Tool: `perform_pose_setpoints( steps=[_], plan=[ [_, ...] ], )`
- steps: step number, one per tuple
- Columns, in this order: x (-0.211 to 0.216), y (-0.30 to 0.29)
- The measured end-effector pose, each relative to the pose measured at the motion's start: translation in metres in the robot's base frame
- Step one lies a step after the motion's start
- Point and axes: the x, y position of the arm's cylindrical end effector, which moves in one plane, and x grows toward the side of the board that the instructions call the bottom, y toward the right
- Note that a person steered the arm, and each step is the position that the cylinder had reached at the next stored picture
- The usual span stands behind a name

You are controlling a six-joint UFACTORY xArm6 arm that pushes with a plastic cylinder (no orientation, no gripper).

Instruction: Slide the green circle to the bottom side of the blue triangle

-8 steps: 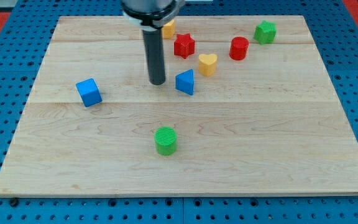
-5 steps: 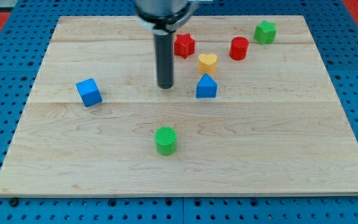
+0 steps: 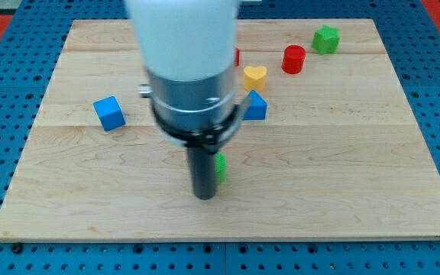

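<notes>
Risk sits right at my tip [image 3: 204, 195], planted on the near part of the table [image 3: 342, 191] and hard against the green circle [image 3: 220, 167], which shows only as a sliver at the rod's 3 o'clock side. This tool is a plain rod with nothing to spread or pinch; it can only shove. The circle has to travel toward 1 o'clock to end below the blue triangle [image 3: 256, 106], which lies well apart from it further up. From where the tip stands, at the circle's 8 o'clock, a push looks roughly aimed, but contact seems off-centre, so the round block could roll off the rod and slip toward 3 o'clock. The arm body also hides most of the circle, so drift would be hard to catch.

Pushing too far is the second hazard: the circle could strike the triangle and knock it into the yellow heart [image 3: 255, 76] just beyond it.

Room is generous. Open wood runs from the circle toward 3 o'clock, and the near table edge lies behind the tip. The blue cube [image 3: 109, 113] at 10 o'clock, the red block [image 3: 293, 58] and the green block [image 3: 326, 39] at the far side stand clear of the path.
</notes>
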Motion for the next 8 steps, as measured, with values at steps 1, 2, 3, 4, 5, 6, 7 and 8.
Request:
perform_pose_setpoints(
  steps=[1, 2, 3, 4, 5, 6, 7, 8],
  plan=[
    [-0.019, 0.028],
    [-0.049, 0.037],
    [-0.03, 0.03],
    [-0.04, -0.017],
    [-0.07, -0.019],
    [-0.07, 0.027],
    [-0.073, 0.01],
    [-0.072, -0.078]
  ],
)
